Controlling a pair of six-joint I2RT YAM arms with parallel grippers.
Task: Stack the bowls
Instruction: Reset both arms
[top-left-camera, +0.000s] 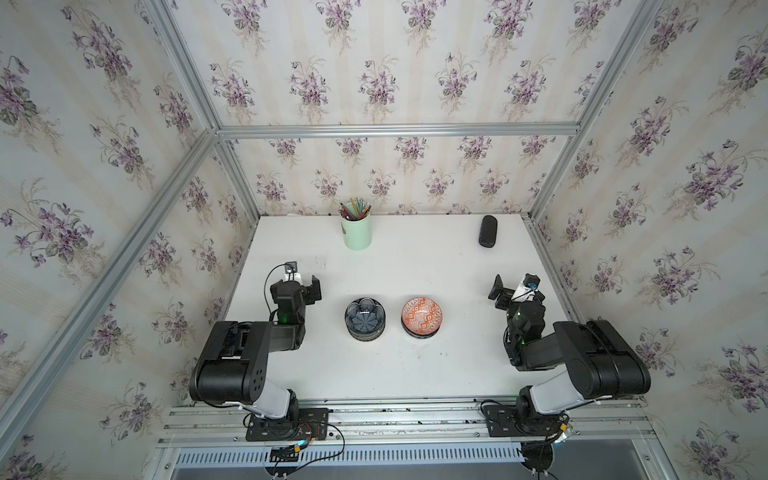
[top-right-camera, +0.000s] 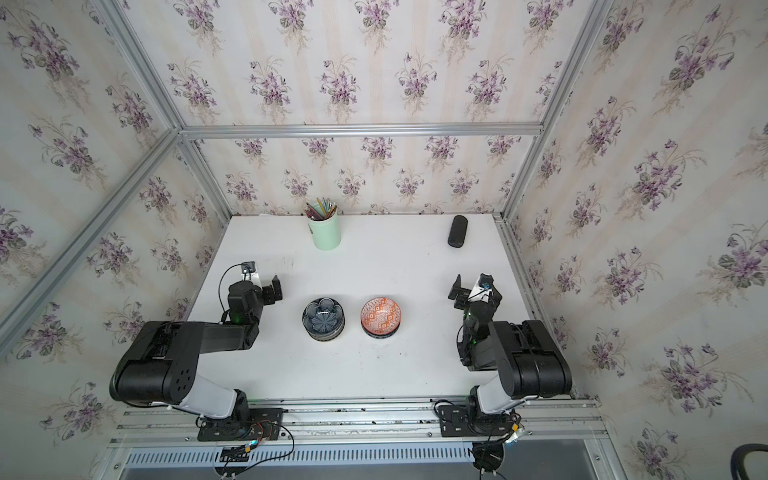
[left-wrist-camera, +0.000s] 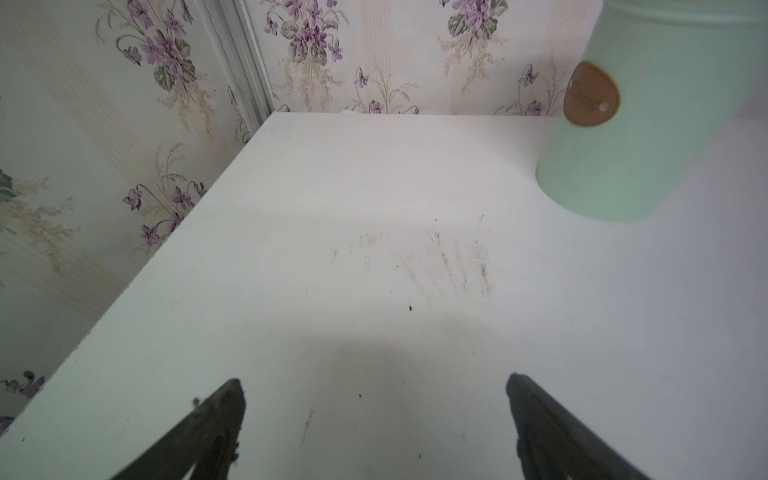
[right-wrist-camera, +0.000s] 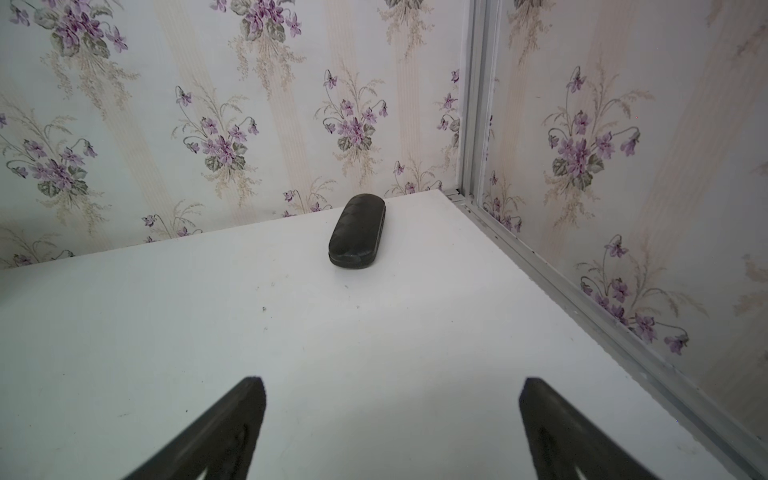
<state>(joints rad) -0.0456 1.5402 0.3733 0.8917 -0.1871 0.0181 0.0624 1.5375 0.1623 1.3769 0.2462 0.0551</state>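
I found two neighbouring stacks, topped by a dark navy petal-patterned ceramic bowl (top-left-camera: 365, 318) and an orange geometric ceramic bowl (top-left-camera: 422, 316), not yet merged; left gripper (left-wrist-camera: 376, 384) and right gripper (right-wrist-camera: 392, 382) gaped empty.

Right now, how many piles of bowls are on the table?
2. The pile topped by the dark navy petal bowl sits mid-table, on the robot's left; the pile topped by the orange geometric bowl stands beside it, apart. Bowls underneath are mostly hidden.
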